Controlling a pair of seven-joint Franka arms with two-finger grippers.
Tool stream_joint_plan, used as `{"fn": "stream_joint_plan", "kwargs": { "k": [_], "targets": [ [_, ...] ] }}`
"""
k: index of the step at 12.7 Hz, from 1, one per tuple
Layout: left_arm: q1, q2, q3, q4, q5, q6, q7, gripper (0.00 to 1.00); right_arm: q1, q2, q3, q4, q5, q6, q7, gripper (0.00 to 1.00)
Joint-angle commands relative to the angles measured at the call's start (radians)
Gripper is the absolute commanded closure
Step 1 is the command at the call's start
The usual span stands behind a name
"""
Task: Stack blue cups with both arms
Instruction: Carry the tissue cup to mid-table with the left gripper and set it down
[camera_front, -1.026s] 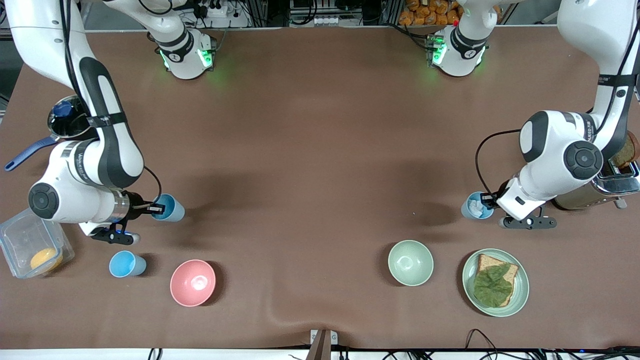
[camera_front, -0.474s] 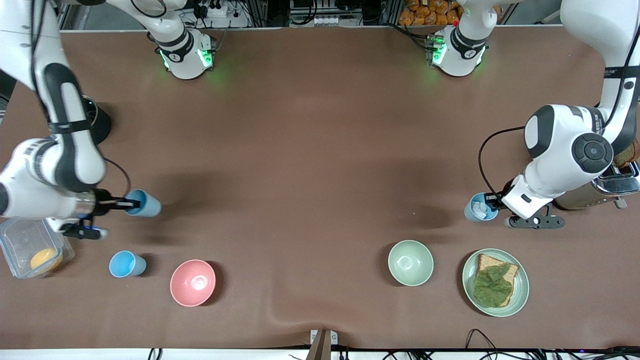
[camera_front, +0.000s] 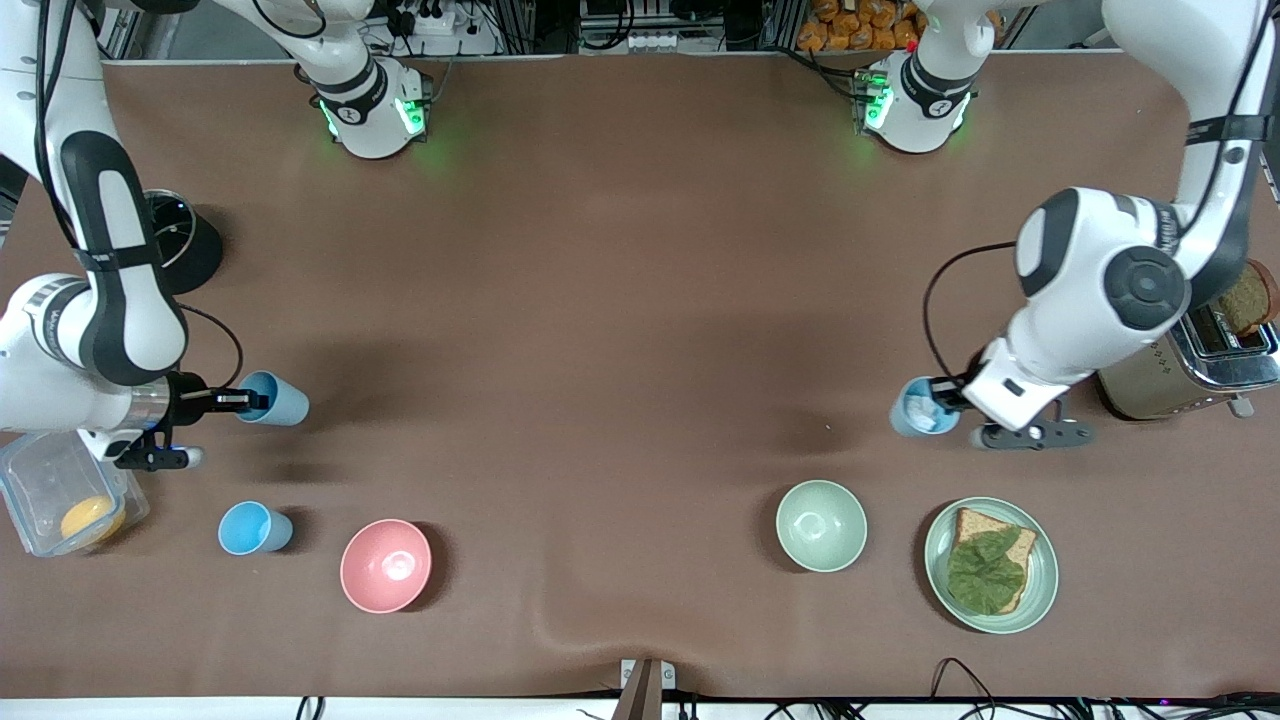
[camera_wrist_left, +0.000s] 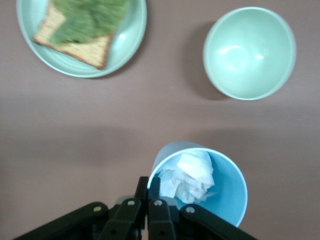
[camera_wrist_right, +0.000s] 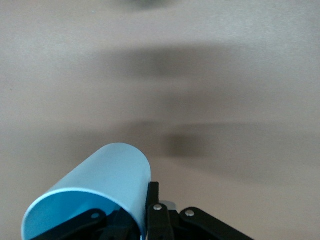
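Note:
My right gripper is shut on the rim of a light-blue cup, held tilted above the table at the right arm's end. In the right wrist view one finger is inside this cup and one outside, at the gripper. My left gripper is shut on the rim of a second blue cup with crumpled white paper inside, held upright well above the cloth. The left wrist view shows that cup and the gripper pinching its wall. A third blue cup stands beside the pink bowl.
A pink bowl, a pale green bowl and a green plate with bread and lettuce sit near the front camera. A toaster, a clear box and a black pot stand at the table's ends.
The right arm has carried its cup toward its own end of the table. The left arm has shifted its cup toward the table's middle. Both grips stay shut.

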Motion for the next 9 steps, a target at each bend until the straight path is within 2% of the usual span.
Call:
{"fn": "stream_joint_plan", "kwargs": {
  "k": [1, 4, 6, 9],
  "targets": [
    [-0.008, 0.005, -0.087, 0.028, 0.004, -0.025, -0.182, 1.00, 0.003, -0.005, -0.001, -0.002, 0.027, -0.004, -0.003, 1.00],
    [-0.095, 0.031, -0.093, 0.056, 0.006, -0.025, -0.342, 1.00, -0.002, -0.001, -0.001, -0.002, 0.046, -0.005, 0.004, 1.00],
    [-0.146, 0.054, -0.093, 0.076, 0.007, -0.025, -0.426, 1.00, -0.001, 0.000, -0.001, -0.004, 0.174, -0.030, 0.042, 1.00],
    [-0.213, 0.095, -0.092, 0.110, 0.016, -0.021, -0.526, 1.00, 0.009, 0.002, -0.001, -0.004, 0.277, -0.034, 0.140, 1.00]
  ]
}}
